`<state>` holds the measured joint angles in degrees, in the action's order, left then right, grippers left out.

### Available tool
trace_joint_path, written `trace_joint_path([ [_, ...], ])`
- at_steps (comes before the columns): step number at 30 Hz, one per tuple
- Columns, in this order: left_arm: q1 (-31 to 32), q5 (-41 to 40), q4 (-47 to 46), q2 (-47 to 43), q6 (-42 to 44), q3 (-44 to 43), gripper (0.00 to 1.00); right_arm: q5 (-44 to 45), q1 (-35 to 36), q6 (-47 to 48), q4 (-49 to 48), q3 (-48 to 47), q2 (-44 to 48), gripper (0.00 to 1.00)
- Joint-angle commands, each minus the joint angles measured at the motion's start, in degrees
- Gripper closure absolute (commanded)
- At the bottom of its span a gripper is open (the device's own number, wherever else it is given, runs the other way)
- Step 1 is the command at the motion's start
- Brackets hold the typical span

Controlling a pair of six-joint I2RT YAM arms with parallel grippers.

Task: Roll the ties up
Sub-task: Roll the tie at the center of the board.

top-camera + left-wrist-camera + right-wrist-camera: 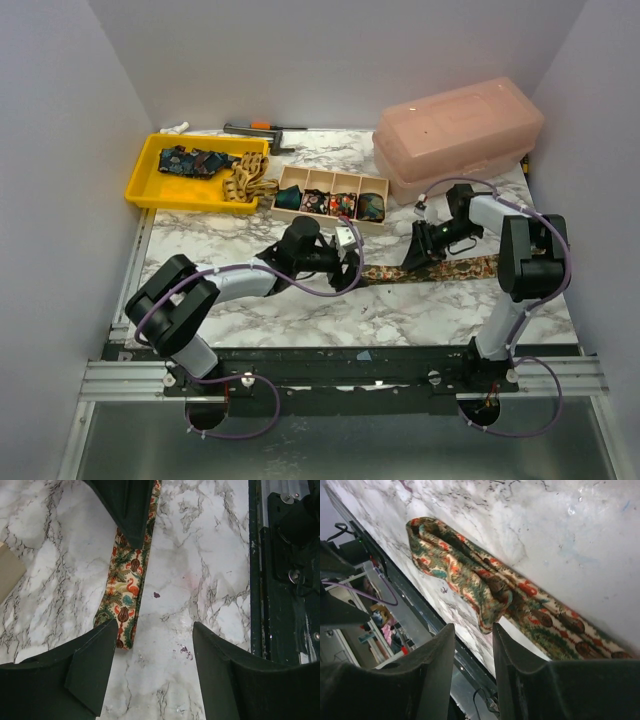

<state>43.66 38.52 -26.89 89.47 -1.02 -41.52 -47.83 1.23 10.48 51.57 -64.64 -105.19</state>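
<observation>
One tie (455, 270), cream with red and green figures, lies stretched flat across the marble between the two arms. Its narrow end (127, 595) rests just ahead of my left gripper (155, 625), which hovers open over bare marble beside that end, touching nothing. In the right wrist view the tie (470, 570) is folded back on itself into a loose hump. My right gripper (472, 627) stands narrowly open, the fold's edge right at its fingertips and nothing pinched between them. From above, the left gripper (351, 262) and right gripper (420, 252) sit close together over the tie.
A wooden compartment box (383, 222) behind the grippers holds several rolled ties (330, 203). A yellow tray (150, 190) at the back left carries loose ties (195, 160). A pink lidded box (460, 130) stands at the back right. The black frame rail (280, 580) runs along the near edge.
</observation>
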Motion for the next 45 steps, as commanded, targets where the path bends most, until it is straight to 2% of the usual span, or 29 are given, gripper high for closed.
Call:
trace_joint_path([
  [1,1.73,-0.12,-7.86,3.01,2.53,-1.06,0.37,0.72,0.65,-1.27,-2.17,-1.09,-3.64,0.62],
  [6,2.47,0.36,-10.63,6.18,1.46,-2.28,0.42,0.99,1.62,-1.6,-2.98,-1.24,-5.38,0.62],
  [14,2.82,1.58,-15.9,13.88,-6.81,-6.47,0.65,10.19,1.75,-2.34,-5.84,-0.05,-6.96,0.72],
  [18,2.92,2.39,-19.84,17.77,-10.47,-7.07,0.72,12.26,1.75,-2.39,-6.21,-0.14,-8.42,0.76],
  [26,2.73,-1.52,-22.82,27.63,-15.67,-6.14,0.83,15.16,1.84,-2.16,-6.92,-0.07,-9.2,0.8],
  [31,2.32,-1.09,-23.4,28.51,-13.56,-3.03,0.83,16.08,1.99,-1.73,-6.83,-0.3,-9.51,0.81],
  [34,2.37,1.64,-23.6,21.74,-8.38,0.52,0.7,16.72,2.35,-1.38,-6.48,-0.39,-9.47,0.82],
  [36,2.02,0.11,-22.37,16.26,-6.1,2.72,0.6,16.72,2.57,-1.17,-6.41,-0.31,-9.13,0.82],
  [37,1.25,-0.07,-22.09,14.41,-6.34,3.54,0.58,16.79,2.75,-1.17,-6.53,-0.24,-9.06,0.82],
  [40,-1.99,0.35,-21.83,10.78,-12.08,5.15,0.55,17.06,3.16,-0.95,-6.2,-0.39,-9.25,0.82],
  [45,-5.94,1.22,-18.69,11.46,-22.12,5.14,0.54,18.03,3.6,-0.83,-6.32,-0.48,-9.5,0.82],
])
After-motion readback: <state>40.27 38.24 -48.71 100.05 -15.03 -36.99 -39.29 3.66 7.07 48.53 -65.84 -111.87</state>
